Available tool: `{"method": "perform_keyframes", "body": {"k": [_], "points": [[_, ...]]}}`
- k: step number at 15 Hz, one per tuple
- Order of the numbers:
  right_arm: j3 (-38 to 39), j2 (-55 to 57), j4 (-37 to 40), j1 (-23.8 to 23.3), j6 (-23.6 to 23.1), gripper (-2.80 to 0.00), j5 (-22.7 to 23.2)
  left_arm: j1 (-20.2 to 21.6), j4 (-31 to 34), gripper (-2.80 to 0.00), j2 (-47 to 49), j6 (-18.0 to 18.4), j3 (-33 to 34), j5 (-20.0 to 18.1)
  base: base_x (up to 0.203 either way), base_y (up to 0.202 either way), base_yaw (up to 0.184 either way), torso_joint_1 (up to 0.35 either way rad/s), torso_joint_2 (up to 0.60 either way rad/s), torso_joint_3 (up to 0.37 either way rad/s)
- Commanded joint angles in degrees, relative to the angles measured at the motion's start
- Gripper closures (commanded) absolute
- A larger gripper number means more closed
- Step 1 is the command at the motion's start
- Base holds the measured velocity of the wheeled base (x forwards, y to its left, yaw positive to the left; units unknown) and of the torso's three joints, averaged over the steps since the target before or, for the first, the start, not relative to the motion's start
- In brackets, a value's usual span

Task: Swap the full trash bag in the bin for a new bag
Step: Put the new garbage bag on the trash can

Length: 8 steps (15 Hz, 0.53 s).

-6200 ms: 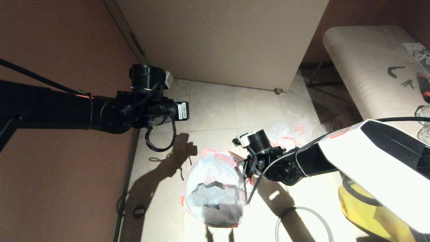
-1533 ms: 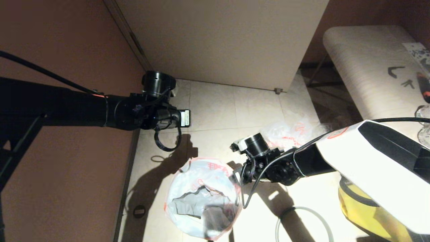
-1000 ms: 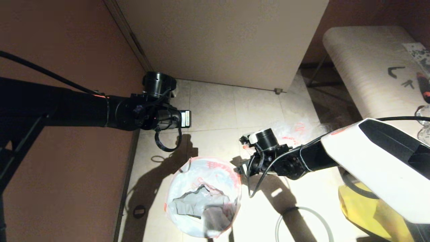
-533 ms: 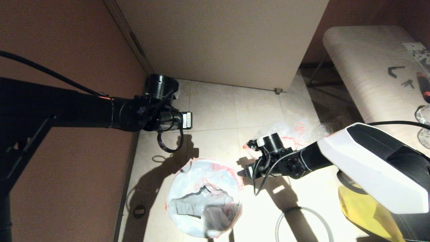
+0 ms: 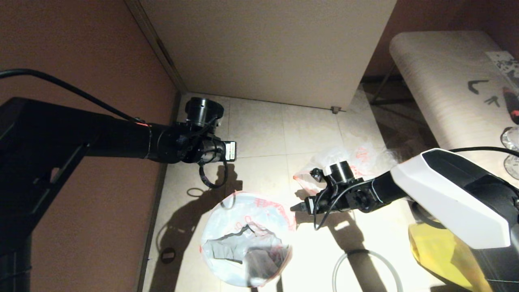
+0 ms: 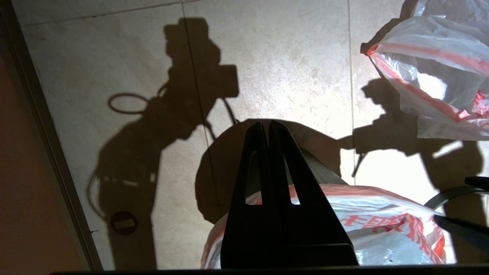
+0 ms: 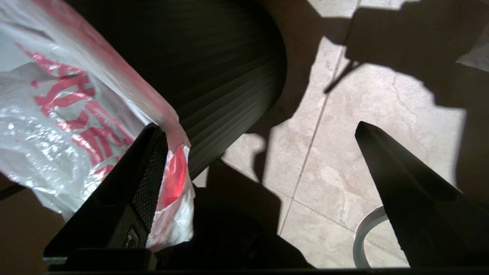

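The black bin [image 7: 214, 68] stands on the tiled floor, lined with the new bag [image 5: 243, 227], whose red-edged mouth is stretched over the rim. Grey shows through at its bottom. My right gripper [image 7: 258, 130] is open just right of the bin [image 5: 251, 259]; one finger [image 7: 149, 172] rests beside a hanging flap of the bag [image 7: 76, 107], with nothing between the fingers. My left gripper [image 6: 269, 126] is shut and empty, hovering above the bin's far-left side. The full trash bag [image 5: 348, 160] lies on the floor behind the right wrist.
The grey rim ring [image 5: 363, 250] lies on the floor right of the bin. A big yellow bag [image 5: 442, 251] sits at the near right. A pale cabinet [image 5: 267, 52] stands behind, a bench [image 5: 442, 81] at the right and a wall at the left.
My right gripper has drawn back rightward from the bin's rim and stands open. The left arm has shifted right, toward the bin. The bag stays stretched over the bin.
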Motion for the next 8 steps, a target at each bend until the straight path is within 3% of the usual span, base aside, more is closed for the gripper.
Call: {"method": "perform_keyframes", "body": {"k": [1, 6, 8], "points": [[-0.1, 1.3, -0.7, -0.9, 0.0, -2.80, 0.1, 0.0, 0.0, 0.00, 0.4, 0.0, -0.1, 0.1, 0.000, 0.000, 0.000, 0.000, 0.00, 0.000], [-0.5, 4.6, -1.7, -2.8, 0.2, -2.80, 5.0, 0.0, 0.1, 0.00, 1.7, 0.1, -0.2, 0.1, 0.000, 0.000, 0.000, 0.000, 0.00, 0.000], [-0.4, 4.4, -1.5, -3.3, 0.7, -2.80, 10.1, -0.4, 0.1, 0.00, 2.1, 0.1, -0.2, 0.1, 0.000, 0.000, 0.000, 0.000, 0.00, 0.000]]}}
